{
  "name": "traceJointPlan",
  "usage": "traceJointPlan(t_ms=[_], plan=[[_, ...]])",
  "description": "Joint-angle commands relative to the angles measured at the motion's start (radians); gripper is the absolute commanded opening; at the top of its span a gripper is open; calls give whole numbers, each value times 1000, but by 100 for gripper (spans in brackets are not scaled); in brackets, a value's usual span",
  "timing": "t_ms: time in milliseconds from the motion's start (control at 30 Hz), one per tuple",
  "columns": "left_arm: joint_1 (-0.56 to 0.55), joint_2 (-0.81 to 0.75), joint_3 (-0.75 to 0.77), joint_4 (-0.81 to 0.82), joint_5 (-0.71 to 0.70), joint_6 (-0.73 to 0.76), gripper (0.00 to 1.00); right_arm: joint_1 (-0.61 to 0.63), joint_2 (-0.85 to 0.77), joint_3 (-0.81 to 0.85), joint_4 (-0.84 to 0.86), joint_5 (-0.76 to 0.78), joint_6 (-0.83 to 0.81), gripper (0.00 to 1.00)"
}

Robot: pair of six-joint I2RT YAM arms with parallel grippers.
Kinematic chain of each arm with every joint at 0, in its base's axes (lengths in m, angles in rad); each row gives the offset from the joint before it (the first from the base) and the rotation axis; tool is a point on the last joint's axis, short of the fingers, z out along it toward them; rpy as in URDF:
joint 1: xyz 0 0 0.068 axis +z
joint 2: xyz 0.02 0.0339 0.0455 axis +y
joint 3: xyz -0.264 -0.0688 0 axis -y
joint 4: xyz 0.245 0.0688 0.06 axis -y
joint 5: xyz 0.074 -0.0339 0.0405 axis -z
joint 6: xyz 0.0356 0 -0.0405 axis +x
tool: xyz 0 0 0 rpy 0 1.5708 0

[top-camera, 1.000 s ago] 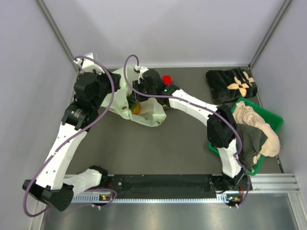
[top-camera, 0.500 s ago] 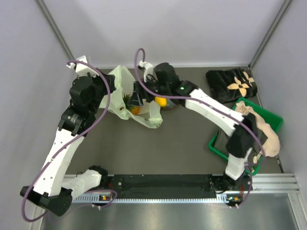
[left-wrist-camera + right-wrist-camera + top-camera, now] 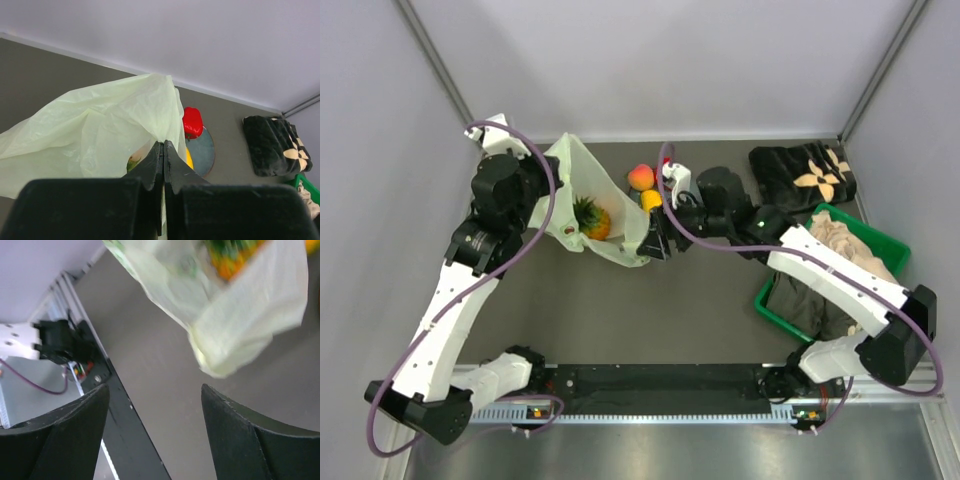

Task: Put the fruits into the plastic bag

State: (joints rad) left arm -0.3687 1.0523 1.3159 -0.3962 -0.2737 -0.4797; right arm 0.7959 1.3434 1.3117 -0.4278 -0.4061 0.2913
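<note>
The left arm climbs from its base along the left wall and bends in over the large pale green translucent plastic bag, which lies at the far left of the table. From above, its fingers are hidden under the wrist. The wrist camera shows the left claw pinched tight on a fold of the bag's film, holding that edge up.

Inside the bag lies the orange toy pineapple with a green spiky crown; the right wrist view gives only an orange-green blur of it through the bag's open mouth. Just right of the bag, outside it, sit a yellow-red toy mango and a small yellow fruit piece. The round red fruit, at the edge of a small grey plate, is mostly hidden from above by the right arm.

That arm stretches low from the right. The right claw is near the bag's lower right corner, its fingers spread wide, holding nothing.
</note>
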Motion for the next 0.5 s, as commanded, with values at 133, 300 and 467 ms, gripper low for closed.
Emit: traceJointPlan(t_ms=[133, 300, 467], plan=[[2, 2, 51, 3, -9, 7, 0, -89, 69, -71, 69, -80, -27, 72], [2, 14, 62, 0, -4, 10, 0, -116, 115, -65, 123, -115, -37, 72], [1, 25, 68, 0, -1, 10, 0, -124, 190, -20, 130, -152, -49, 70]])
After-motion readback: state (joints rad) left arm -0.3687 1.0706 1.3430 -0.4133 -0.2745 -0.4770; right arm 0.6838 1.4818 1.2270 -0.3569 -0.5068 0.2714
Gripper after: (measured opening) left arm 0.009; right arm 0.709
